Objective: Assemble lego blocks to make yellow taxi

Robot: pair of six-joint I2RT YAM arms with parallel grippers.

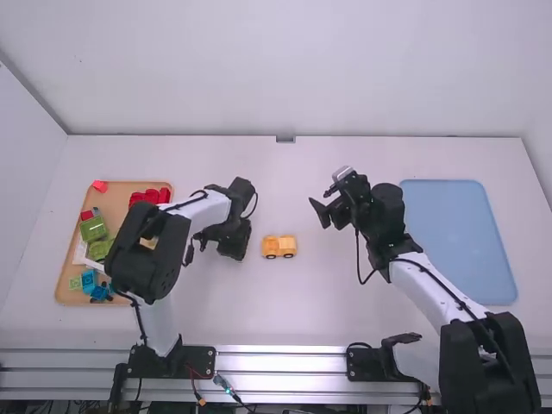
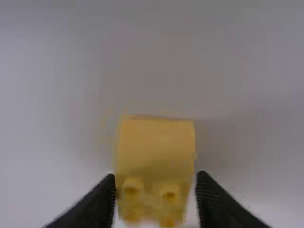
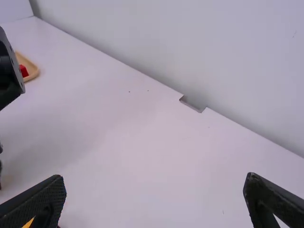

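Observation:
The yellow-orange car [image 1: 279, 247], with dark wheels, stands on the table near the middle; part of this car [image 3: 29, 223] peeks past a finger in the right wrist view. My left gripper [image 1: 233, 251] is low over the table, just left of the car. In the left wrist view, my left gripper [image 2: 156, 190] has its fingers opening around a yellow block [image 2: 156, 147] with round studs. Farther back and right of the car, my right gripper [image 1: 322, 212] is held above the table. Seen from its wrist, the right gripper [image 3: 156, 183] is open, its fingers wide apart.
At the left, partly behind the left arm, an orange-brown tray [image 1: 69, 280] holds red bricks [image 1: 149, 197], green bricks [image 1: 94, 228] and blue bricks [image 1: 90, 282]. A light blue tray [image 1: 457, 233] lies at the right, beside the right arm.

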